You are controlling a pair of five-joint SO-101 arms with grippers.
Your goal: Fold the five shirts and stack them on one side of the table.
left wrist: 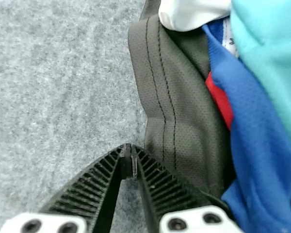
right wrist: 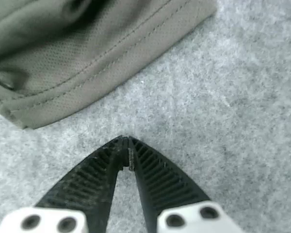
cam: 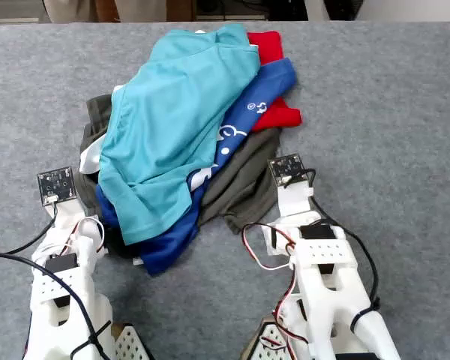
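Observation:
A loose pile of shirts lies in the middle of the table: a turquoise shirt (cam: 172, 120) on top, a blue shirt (cam: 232, 127) under it, a red shirt (cam: 274, 75) at the far right, an olive-grey shirt (cam: 244, 180) underneath, and a bit of white shirt (cam: 91, 155) at the left edge. My left gripper (left wrist: 128, 158) is shut and empty, its tips on the carpet just beside the olive-grey hem (left wrist: 169, 97). My right gripper (right wrist: 126, 145) is shut and empty over bare carpet, a short way from the olive-grey shirt's corner (right wrist: 87, 63).
Grey carpet (cam: 390, 112) covers the table, with open room to the left and right of the pile. Both arm bases (cam: 322, 285) stand at the near edge with their cables. The table's far edge (cam: 360, 22) runs behind the pile.

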